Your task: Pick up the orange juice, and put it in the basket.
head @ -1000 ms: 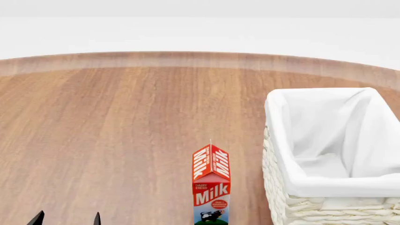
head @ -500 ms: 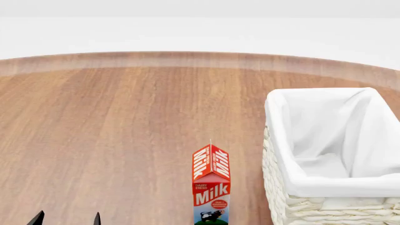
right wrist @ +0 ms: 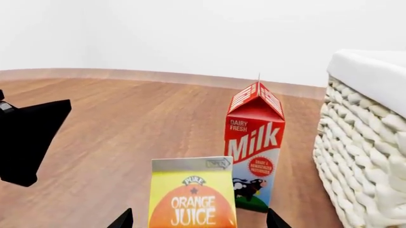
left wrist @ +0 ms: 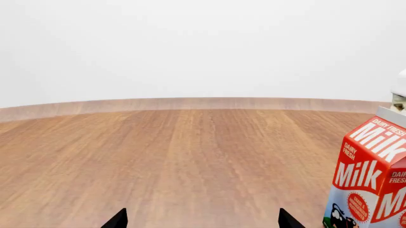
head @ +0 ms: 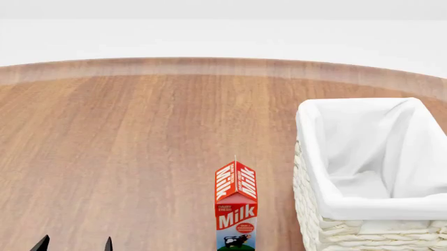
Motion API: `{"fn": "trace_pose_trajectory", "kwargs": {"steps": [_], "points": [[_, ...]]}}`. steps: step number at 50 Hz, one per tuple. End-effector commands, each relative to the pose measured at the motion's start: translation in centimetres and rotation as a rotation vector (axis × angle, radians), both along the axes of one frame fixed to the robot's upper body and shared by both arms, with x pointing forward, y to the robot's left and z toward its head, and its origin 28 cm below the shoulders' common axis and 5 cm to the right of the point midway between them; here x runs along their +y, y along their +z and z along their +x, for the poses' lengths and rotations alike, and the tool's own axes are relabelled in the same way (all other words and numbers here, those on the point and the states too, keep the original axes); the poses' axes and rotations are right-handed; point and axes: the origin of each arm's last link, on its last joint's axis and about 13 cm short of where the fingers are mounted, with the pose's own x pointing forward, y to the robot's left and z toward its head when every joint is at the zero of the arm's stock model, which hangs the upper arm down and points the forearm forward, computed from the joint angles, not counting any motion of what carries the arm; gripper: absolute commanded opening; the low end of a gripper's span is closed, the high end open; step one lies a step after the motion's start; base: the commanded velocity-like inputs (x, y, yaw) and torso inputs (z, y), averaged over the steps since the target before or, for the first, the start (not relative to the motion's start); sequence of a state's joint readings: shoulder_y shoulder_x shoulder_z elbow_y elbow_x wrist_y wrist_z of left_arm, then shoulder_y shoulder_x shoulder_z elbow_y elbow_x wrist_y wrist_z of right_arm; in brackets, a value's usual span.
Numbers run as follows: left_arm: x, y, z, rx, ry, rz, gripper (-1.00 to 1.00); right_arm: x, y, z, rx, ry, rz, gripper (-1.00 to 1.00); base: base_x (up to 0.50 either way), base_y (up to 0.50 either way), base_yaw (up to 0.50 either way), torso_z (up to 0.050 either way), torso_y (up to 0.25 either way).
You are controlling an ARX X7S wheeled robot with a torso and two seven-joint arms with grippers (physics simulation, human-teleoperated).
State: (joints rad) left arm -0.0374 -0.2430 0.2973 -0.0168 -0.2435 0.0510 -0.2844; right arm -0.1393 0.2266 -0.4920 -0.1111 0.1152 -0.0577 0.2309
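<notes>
- My left claw sits at 7 o'clock in the head view, only two dark fingertips poking up over the bottom edge, spread apart with bare table between them (same in the left wrist view, nothing between the tips).
- wooden table runs wide and brown from 9 o'clock across to the middle, pale rounded rim at the far side.
- Milk carton stands upright at 6 o'clock in the head view, red and white, gable top, just left of the basket, a narrow strip of table between them.
- the orange juice shows only in the right wrist view: yellow-orange carton, upright, directly between my right claw's tips, the Milk carton behind it and a bit toward the basket side.
- My right claw is spread, tips flanking the orange juice on either side; cannot tell if they touch it (not visible in the head view).
- the basket fills 3 to 5 o'clock in the head view, cream wicker, white cloth lining over its rim.
</notes>
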Motion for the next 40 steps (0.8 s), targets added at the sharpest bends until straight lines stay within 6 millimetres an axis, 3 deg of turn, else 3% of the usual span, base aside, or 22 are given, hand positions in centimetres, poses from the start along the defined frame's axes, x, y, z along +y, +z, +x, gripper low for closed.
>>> {"fn": "trace_pose_trajectory", "kwargs": {"steps": [1,40], "points": [[0.0,0.0,0.0,0.0,0.0,0.0,1.0,0.2,-0.1,0.5,0.002,-0.002,-0.005,1.0,0.0,0.0,0.0,0.0,0.0],[0.0,0.0,0.0,0.0,0.0,0.0,1.0,0.7,-1.2,1.5,0.033,0.002,-0.019,1.0,0.0,0.0,0.0,0.0,0.0]]}}
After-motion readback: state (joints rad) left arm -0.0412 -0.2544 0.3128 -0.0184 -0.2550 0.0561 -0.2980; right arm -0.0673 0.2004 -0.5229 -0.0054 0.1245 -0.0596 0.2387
